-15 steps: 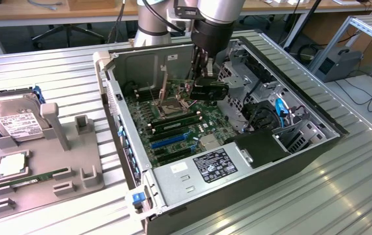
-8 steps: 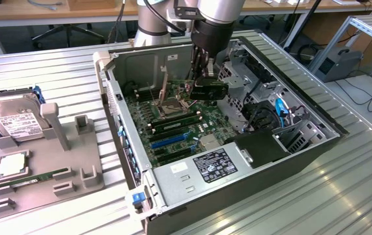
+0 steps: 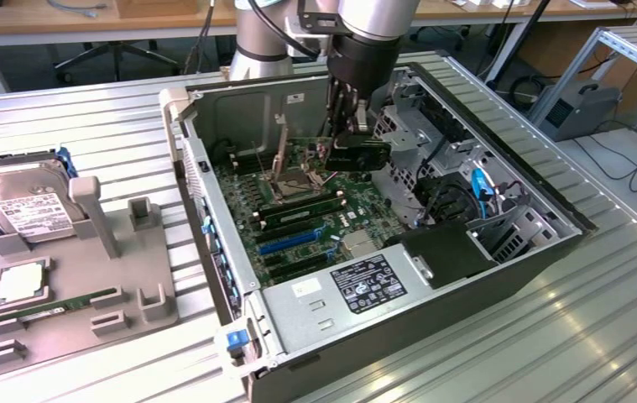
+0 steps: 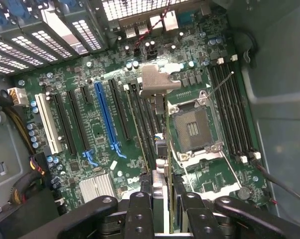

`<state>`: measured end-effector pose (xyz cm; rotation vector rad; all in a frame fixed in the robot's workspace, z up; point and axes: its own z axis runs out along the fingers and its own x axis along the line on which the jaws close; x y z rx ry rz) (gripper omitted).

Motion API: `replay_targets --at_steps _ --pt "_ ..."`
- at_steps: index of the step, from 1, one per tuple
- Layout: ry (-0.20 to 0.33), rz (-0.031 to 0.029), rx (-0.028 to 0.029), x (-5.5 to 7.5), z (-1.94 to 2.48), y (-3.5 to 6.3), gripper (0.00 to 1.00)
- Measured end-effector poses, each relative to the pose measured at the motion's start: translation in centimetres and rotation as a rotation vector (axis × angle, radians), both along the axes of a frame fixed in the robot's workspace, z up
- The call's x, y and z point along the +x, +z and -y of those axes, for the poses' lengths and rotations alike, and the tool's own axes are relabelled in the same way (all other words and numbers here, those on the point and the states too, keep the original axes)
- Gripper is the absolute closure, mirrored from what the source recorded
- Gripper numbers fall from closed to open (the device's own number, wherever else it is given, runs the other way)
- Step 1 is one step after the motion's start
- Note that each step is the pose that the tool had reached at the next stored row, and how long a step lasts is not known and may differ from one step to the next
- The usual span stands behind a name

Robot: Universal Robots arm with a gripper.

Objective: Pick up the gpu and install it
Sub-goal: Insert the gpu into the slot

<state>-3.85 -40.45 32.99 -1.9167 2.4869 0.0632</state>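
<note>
At the exterior view's left, a grey fixture tray [image 3: 127, 290] sits on the slatted metal table [image 3: 587, 336], carrying a silver hard drive [image 3: 22, 206] with a white label, a CPU [image 3: 22, 285] and a narrow green RAM stick [image 3: 66, 304]. Toward the middle stands the open computer case [image 3: 295, 336], its motherboard [image 3: 295, 235] exposed. Above the board, the gripper [image 3: 348, 126] reaches down into the case with its fingers [image 4: 140, 214] closed narrowly on the gpu [image 3: 354, 154], gripping its upper edge. The card hangs edge-on, held just over the board near the empty CPU socket [image 4: 192, 129], away from the long blue slot [image 4: 105, 117], not seated in it.
</note>
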Motion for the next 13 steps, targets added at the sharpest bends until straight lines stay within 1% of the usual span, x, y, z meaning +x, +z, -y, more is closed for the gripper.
replay_targets --at_steps 2,4,6,10,11,12,13 --pt "0.009 0.0 0.0 0.0 0.0 0.0 0.73" --pt "0.055 0.0 0.0 0.0 0.0 0.0 0.73" --pt "0.091 0.0 0.0 0.0 0.0 -0.01 0.73" --pt "0.267 0.0 0.0 0.0 0.0 -0.03 0.73" --pt "0.302 0.0 0.0 0.0 0.0 -0.03 0.73" --pt "0.324 0.0 0.0 0.0 0.0 -0.03 0.73" --pt "0.278 -0.0001 0.0 0.0 0.0 -0.07 0.73"
